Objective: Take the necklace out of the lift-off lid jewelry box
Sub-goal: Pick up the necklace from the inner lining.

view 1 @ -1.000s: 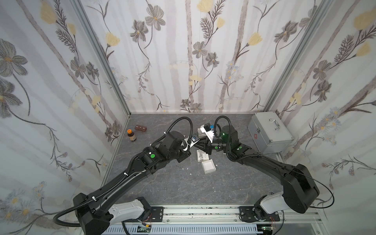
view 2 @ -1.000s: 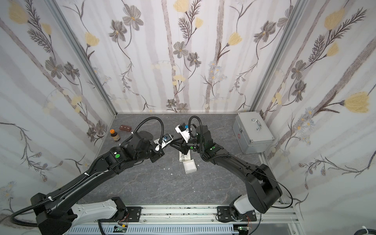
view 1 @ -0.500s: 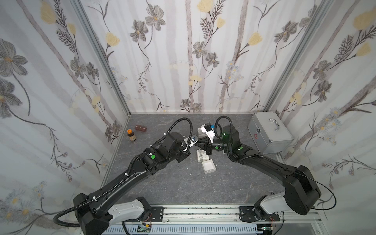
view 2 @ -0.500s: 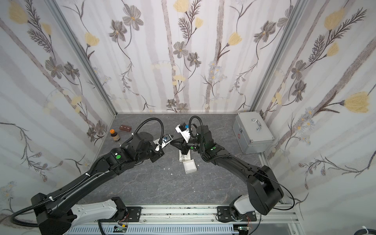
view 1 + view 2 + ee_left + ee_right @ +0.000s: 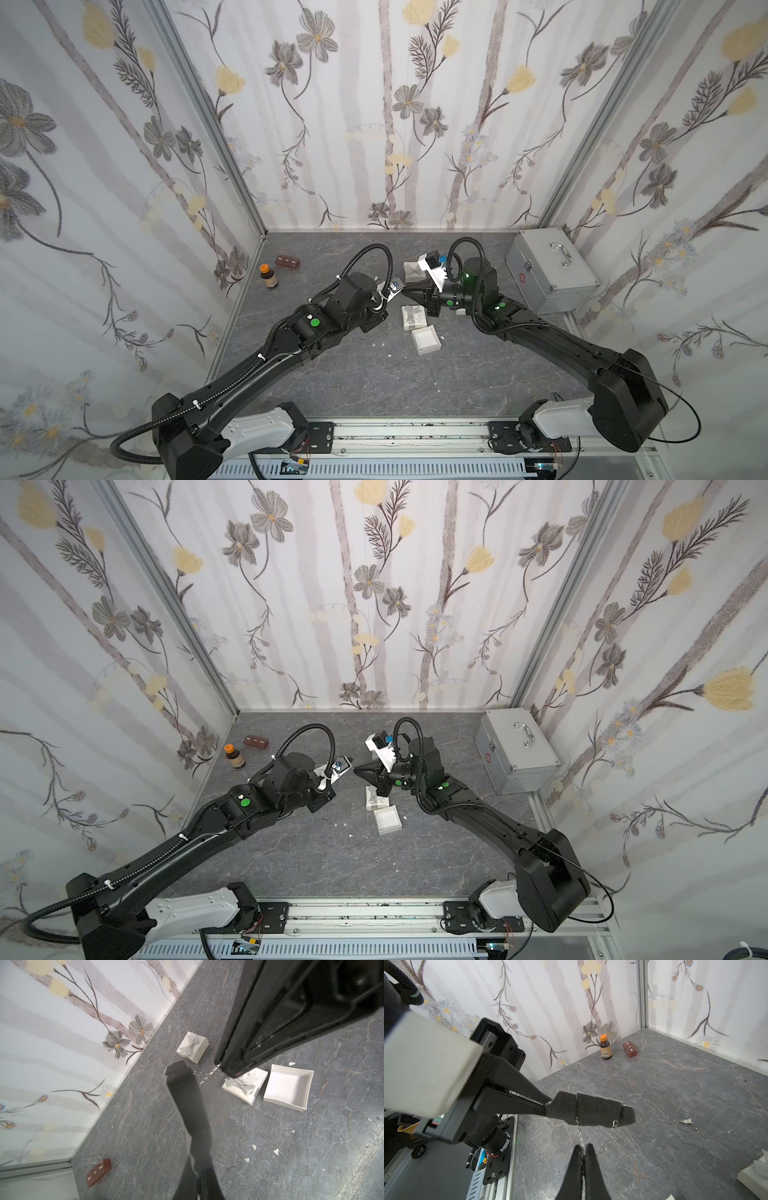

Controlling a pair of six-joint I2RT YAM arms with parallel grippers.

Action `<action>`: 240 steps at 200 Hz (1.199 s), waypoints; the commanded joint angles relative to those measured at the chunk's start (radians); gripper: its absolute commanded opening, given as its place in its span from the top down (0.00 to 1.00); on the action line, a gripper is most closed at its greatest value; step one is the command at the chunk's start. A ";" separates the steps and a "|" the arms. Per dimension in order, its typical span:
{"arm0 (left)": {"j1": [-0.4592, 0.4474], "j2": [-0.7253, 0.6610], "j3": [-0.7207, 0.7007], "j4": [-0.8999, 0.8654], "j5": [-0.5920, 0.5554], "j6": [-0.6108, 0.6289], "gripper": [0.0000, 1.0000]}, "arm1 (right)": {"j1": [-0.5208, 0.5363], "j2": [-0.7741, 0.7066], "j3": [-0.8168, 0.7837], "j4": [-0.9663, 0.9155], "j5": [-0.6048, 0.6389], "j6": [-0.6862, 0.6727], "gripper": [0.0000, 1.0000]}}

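Both pincers meet in the air above the bench [image 5: 332, 374], on the far side of the open jewelry box [image 5: 426, 338]. The left pincer [image 5: 591, 1112] is clamped on the necklace [image 5: 580, 1134]. The right pincer [image 5: 583, 1148] pinches the same chain, which hangs between them. The bowed lid [image 5: 413, 316] lies just beside the box.

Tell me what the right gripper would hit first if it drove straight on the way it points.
Most likely the grey pads of the left gripper, which cross just ahead of the right gripper; a necklace chain runs between the two. The gap in depth is hard to judge.
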 commanded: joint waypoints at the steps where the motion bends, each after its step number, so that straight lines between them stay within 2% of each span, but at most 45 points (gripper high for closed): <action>1: 0.000 -0.016 -0.016 0.021 0.051 -0.021 1.00 | -0.018 -0.012 -0.003 0.058 -0.048 0.018 0.98; 41: -0.002 -0.039 -0.051 0.014 0.193 -0.096 1.00 | -0.079 -0.035 0.027 0.065 -0.053 0.026 0.99; 73: -0.001 -0.067 -0.080 0.027 0.250 -0.134 1.00 | -0.114 -0.028 0.077 0.036 -0.034 0.007 0.99; 101: -0.001 -0.086 -0.105 0.028 0.301 -0.165 1.00 | -0.120 0.010 0.151 -0.026 -0.008 -0.027 0.99; 143: -0.001 -0.121 -0.124 0.006 0.493 -0.198 1.00 | -0.120 0.106 0.274 -0.130 0.052 -0.049 1.00; 167: -0.001 -0.162 -0.147 0.035 0.544 -0.218 1.00 | -0.120 0.147 0.316 -0.164 0.070 -0.059 1.00; 183: -0.001 -0.200 -0.164 0.057 0.544 -0.225 1.00 | -0.121 0.174 0.344 -0.185 0.073 -0.060 1.00; 207: -0.001 -0.258 -0.188 0.115 0.475 -0.248 1.00 | -0.118 0.229 0.396 -0.230 0.079 -0.070 1.00; 240: 0.001 -0.311 -0.215 0.194 0.320 -0.298 1.00 | -0.092 0.326 0.479 -0.299 0.119 -0.099 1.00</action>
